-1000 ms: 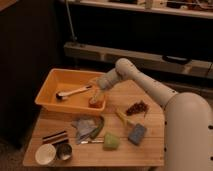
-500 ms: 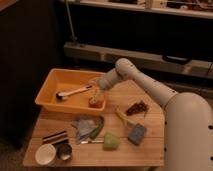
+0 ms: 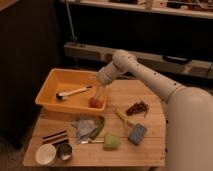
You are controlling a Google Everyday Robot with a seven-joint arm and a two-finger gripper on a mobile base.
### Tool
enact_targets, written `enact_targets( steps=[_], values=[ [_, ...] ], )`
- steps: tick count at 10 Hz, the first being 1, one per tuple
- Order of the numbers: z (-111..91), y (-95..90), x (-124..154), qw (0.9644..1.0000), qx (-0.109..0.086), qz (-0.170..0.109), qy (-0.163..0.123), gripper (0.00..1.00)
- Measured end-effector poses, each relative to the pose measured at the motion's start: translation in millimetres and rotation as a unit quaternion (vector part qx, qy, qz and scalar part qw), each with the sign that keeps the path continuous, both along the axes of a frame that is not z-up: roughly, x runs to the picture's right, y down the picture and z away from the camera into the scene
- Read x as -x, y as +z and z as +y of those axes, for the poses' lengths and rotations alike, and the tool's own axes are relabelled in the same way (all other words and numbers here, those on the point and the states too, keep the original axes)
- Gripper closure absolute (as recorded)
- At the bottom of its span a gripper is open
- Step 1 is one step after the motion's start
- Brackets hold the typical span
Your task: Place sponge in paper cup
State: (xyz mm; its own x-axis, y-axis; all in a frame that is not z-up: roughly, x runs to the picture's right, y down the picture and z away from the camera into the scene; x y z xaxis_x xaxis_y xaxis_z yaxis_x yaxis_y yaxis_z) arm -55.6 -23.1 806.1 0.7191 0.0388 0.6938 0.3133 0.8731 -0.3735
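Observation:
The blue-grey sponge [image 3: 137, 133] lies flat on the wooden table [image 3: 150, 152], right of centre near the front. The white paper cup [image 3: 45, 154] stands at the front left corner, next to a smaller shiny metal cup [image 3: 64, 152]. My gripper [image 3: 98, 96] hangs from the white arm at the right rim of the orange bin [image 3: 50, 90], directly over an orange-red object [image 3: 96, 103]. It is far from both the sponge and the paper cup.
A white-handled brush [image 3: 74, 92] lies in the bin. On the table are a light green soft lump [image 3: 112, 141], a yellow item [image 3: 122, 117], a dark red cluster [image 3: 137, 107], a green long item [image 3: 98, 129], a grey packet [image 3: 83, 124] and dark bars [image 3: 55, 136].

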Motion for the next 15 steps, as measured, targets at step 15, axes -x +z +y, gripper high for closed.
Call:
enact_targets(
  steps=[15],
  values=[
    [72.4,-70.1,-158.4,0.9727,-0.096,0.0,-0.211,0.2]
  ],
)
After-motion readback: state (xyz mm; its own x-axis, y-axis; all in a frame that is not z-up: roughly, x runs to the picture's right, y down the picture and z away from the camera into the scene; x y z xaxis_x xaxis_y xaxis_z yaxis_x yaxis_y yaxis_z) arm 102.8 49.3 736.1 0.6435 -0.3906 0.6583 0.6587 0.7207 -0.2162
